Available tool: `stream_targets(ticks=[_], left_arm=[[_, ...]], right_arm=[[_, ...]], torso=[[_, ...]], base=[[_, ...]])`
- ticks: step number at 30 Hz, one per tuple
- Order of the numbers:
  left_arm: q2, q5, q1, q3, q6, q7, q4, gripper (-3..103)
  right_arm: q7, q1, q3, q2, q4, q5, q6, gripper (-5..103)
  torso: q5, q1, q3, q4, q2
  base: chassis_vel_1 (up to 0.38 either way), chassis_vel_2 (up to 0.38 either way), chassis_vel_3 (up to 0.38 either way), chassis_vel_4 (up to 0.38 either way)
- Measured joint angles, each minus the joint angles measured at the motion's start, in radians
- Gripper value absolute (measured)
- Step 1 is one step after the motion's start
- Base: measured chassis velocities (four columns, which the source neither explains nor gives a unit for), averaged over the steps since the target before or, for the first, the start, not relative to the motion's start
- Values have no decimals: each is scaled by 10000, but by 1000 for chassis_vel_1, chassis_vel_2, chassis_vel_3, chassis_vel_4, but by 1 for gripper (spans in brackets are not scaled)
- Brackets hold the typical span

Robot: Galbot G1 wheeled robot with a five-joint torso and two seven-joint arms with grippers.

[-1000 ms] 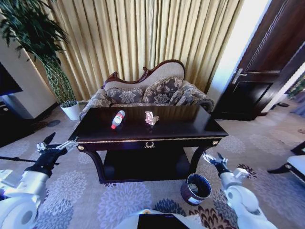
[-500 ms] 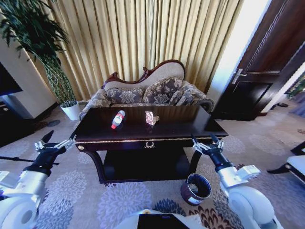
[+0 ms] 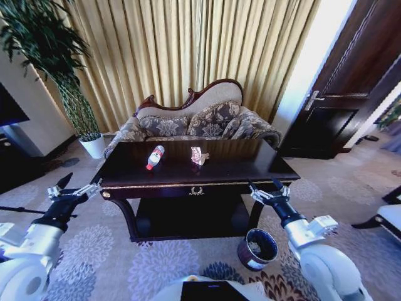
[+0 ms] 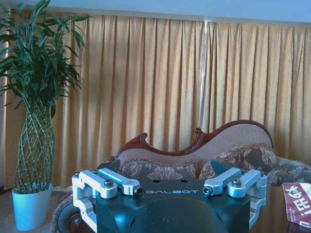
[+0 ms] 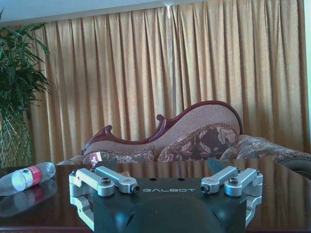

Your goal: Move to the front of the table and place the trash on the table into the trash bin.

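The dark glossy table (image 3: 250,166) stands just ahead of me. A clear bottle with a red cap (image 3: 155,157) lies on its left half. A crumpled red-tan wrapper (image 3: 198,155) sits near the middle. The small dark trash bin (image 3: 257,249) stands on the carpet by the table's right front leg. My right gripper (image 3: 264,187) hangs open at the table's right front corner, above the bin. My left gripper (image 3: 78,186) is open off the table's left front corner. In the right wrist view, the bottle (image 5: 26,177) and wrapper (image 5: 95,158) lie beyond the open gripper (image 5: 163,166).
A carved sofa (image 3: 197,119) stands behind the table, with gold curtains (image 3: 188,50) beyond. A potted plant in a white pot (image 3: 94,145) is at the back left, and a dark door (image 3: 341,106) at the right. Patterned carpet (image 3: 156,263) lies around the table.
My right arm has risen from a little below the height of the table top to above it. The left arm has barely moved.
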Motion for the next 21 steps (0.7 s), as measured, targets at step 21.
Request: stream_targets(ticks=[21], left_arm=[[9, 17, -13, 70, -13, 0, -3, 100]], right_arm=[[6, 36, -310, -357, -36, 79, -164, 100]], torso=[[0, 6, 2, -2, -4]], base=[[-116, 114, 115, -111]])
